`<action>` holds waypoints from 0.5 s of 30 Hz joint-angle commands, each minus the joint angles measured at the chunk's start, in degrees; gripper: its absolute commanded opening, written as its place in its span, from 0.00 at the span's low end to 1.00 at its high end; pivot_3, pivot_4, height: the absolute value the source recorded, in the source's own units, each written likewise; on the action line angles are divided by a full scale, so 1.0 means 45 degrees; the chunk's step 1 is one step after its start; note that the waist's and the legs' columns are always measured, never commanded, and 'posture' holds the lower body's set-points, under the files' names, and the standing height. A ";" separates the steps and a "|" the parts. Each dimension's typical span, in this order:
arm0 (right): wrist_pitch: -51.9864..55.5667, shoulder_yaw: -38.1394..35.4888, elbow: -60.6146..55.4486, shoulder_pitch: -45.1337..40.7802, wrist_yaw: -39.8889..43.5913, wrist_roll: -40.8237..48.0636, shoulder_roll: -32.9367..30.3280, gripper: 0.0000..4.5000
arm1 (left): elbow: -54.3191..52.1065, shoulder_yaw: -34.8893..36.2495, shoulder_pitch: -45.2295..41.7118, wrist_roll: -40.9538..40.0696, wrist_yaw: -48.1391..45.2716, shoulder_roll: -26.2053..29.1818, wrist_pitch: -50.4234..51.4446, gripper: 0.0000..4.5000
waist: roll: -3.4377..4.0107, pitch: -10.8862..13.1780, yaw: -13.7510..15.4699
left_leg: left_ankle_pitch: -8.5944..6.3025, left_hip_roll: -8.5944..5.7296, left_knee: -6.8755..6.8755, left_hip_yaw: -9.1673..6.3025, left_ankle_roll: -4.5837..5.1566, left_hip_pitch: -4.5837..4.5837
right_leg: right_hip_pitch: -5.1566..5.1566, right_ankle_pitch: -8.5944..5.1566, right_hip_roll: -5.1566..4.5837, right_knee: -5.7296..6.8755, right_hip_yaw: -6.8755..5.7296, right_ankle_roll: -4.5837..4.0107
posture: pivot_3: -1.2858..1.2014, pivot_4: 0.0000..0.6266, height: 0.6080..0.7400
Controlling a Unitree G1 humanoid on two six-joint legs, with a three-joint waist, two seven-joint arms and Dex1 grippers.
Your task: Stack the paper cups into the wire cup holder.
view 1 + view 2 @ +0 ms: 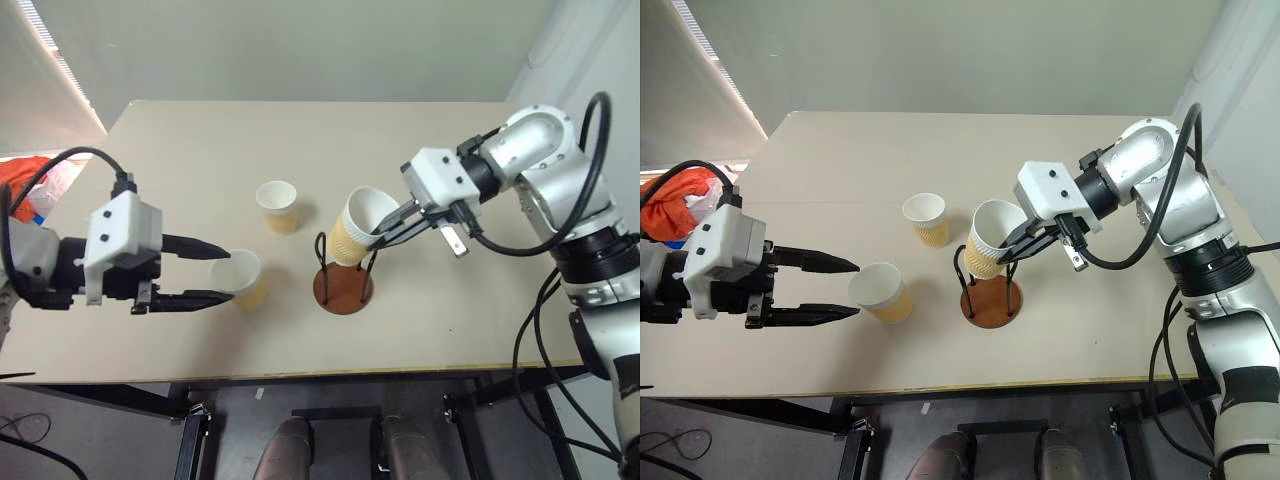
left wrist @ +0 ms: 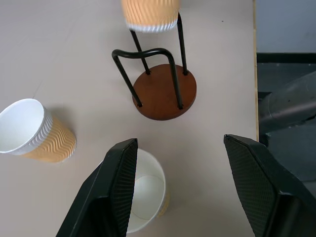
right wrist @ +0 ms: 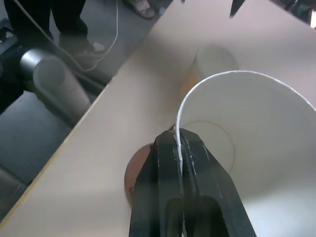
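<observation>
Paper cup (image 1: 358, 226) tilted above wire cup holder (image 1: 343, 283), rim pinched in closed jaws of right gripper (image 1: 381, 232). Second cup (image 1: 240, 279) upright just beyond open jaws of left gripper (image 1: 205, 272), not gripped. Third cup (image 1: 278, 206) upright on table (image 1: 200, 150). No readable writing.

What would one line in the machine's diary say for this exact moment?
right gripper: fingers pinch cup rim, cup tilted over wire cup holder | left gripper: open beside standing cup | third cup: upright on table

Held cup (image 1: 358, 228) above wire cup holder (image 1: 343, 285)
</observation>
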 commanded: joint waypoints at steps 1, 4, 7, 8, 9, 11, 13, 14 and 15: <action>-0.0541 -0.0058 0.0115 -0.0123 0.0044 -0.0495 0.0294 0.01 | -0.0335 0.0616 0.0050 -0.0172 -0.0075 0.0279 -0.0013 0.68 | -0.0003 -0.0001 -0.0009 | 0.0000 0.0010 0.0000 0.0000 -0.0008 0.0000 | 0.0000 0.0000 0.0007 0.0000 -0.0002 0.0000 | 0.52 0.24 1.00; -0.1073 -0.0021 0.0395 -0.0049 -0.0140 -0.1254 0.0600 0.01 | -0.0498 0.0651 0.0272 -0.0054 -0.0108 0.0411 0.0003 0.68 | -0.0002 -0.0001 -0.0025 | -0.0001 0.0022 0.0000 0.0000 -0.0018 0.0006 | -0.0001 0.0001 0.0015 0.0003 -0.0003 -0.0004 | 0.52 0.24 1.00; -0.1216 -0.0063 0.0509 0.0025 -0.0127 -0.1630 0.0779 0.01 | -0.0479 0.0627 0.0319 -0.0012 -0.0094 0.0521 -0.0060 0.68 | -0.0002 -0.0001 -0.0019 | -0.0003 0.0024 0.0000 -0.0001 -0.0022 0.0005 | -0.0001 0.0001 0.0015 0.0003 -0.0006 -0.0009 | 0.52 0.24 1.00; -0.1224 -0.0088 0.0563 0.0041 -0.0157 -0.1758 0.0827 0.05 | -0.0432 0.0569 0.0291 0.0027 -0.0110 0.0581 -0.0116 0.68 | -0.0003 -0.0002 -0.0019 | -0.0004 0.0024 0.0000 -0.0001 -0.0024 0.0004 | -0.0001 -0.0001 0.0015 0.0003 -0.0006 -0.0012 | 0.52 0.24 1.00; -0.1213 -0.0112 0.0620 0.0047 -0.0189 -0.1880 0.0870 0.10 | -0.0373 0.0494 0.0251 0.0078 -0.0123 0.0643 -0.0170 0.68 | -0.0003 -0.0002 -0.0019 | -0.0006 0.0024 0.0000 0.0000 -0.0026 0.0004 | -0.0001 -0.0001 0.0015 0.0002 -0.0006 -0.0015 | 0.52 0.24 1.00; -0.1198 -0.0167 0.0734 0.0041 -0.0305 -0.2109 0.0950 0.23 | -0.0227 0.0291 0.0144 0.0218 -0.0158 0.0774 -0.0315 0.68 | -0.0003 -0.0002 -0.0019 | -0.0009 0.0024 0.0000 0.0000 -0.0029 0.0003 | -0.0002 -0.0002 0.0015 0.0001 -0.0006 -0.0018 | 0.52 0.24 1.00; -0.1159 -0.0263 0.0808 0.0017 -0.0402 -0.2215 0.1037 0.38 | -0.0002 -0.0009 -0.0009 0.0419 -0.0264 0.0952 -0.0572 0.68 | -0.0003 -0.0002 -0.0017 | -0.0011 0.0024 0.0000 -0.0001 -0.0032 0.0003 | -0.0002 -0.0002 0.0015 0.0001 -0.0007 -0.0018 | 0.52 0.24 1.00; -0.1101 -0.0330 0.0799 0.0015 -0.0423 -0.2194 0.1067 0.45 | 0.0177 -0.0228 -0.0141 0.0577 -0.0338 0.1072 -0.0764 0.68 | -0.0002 -0.0002 -0.0016 | -0.0012 0.0025 0.0000 -0.0001 -0.0034 0.0003 | -0.0002 -0.0002 0.0015 0.0002 -0.0007 -0.0018 | 0.52 0.24 1.00; -0.1042 -0.0388 0.0777 0.0012 -0.0435 -0.2163 0.1078 0.53 | 0.0422 -0.0517 -0.0331 0.0779 -0.0465 0.1223 -0.1031 0.68 | -0.0002 -0.0001 -0.0018 | -0.0013 0.0025 0.0000 -0.0002 -0.0035 0.0003 | -0.0002 -0.0002 0.0015 0.0001 -0.0008 -0.0019 | 0.52 0.24 1.00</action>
